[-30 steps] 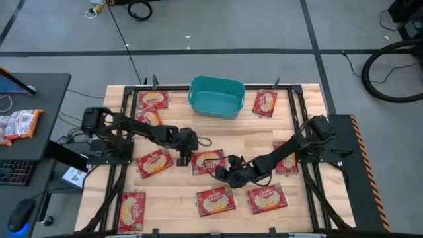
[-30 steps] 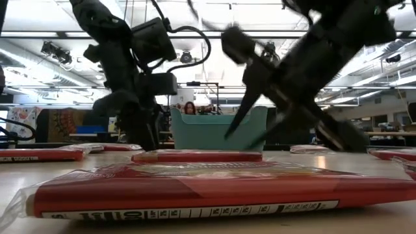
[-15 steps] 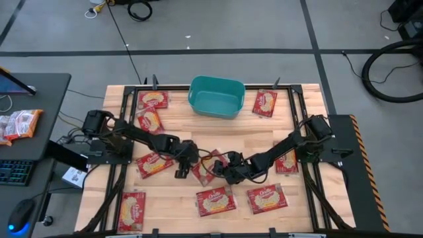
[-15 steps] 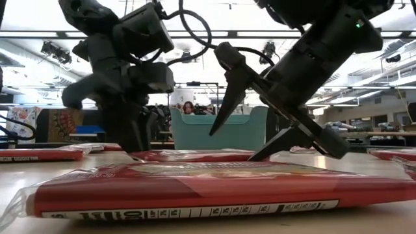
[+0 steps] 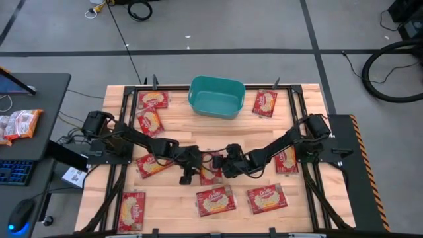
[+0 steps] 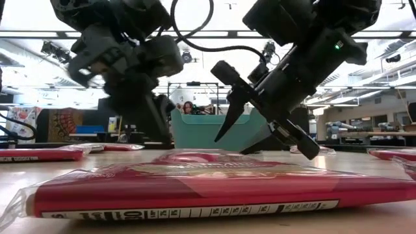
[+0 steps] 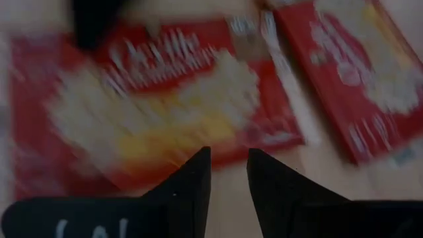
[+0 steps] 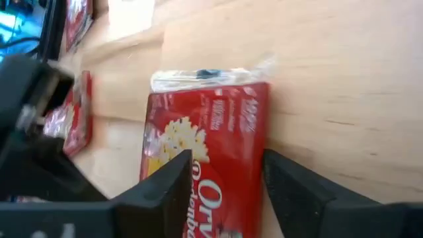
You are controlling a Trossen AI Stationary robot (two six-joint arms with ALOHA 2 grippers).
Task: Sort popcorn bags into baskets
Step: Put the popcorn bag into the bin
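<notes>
Two dark jointed arms with looping black cables.

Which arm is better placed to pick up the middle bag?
Probably right: the right gripper is part open over one side of the bag; the left gripper, nearly shut, sits at its edge.

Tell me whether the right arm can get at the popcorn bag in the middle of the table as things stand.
Probably yes. The right gripper is already at the middle popcorn bag, its part-open fingers over one side of it in the right wrist view. The left gripper crowds the bag's other side, so the two could collide.
</notes>
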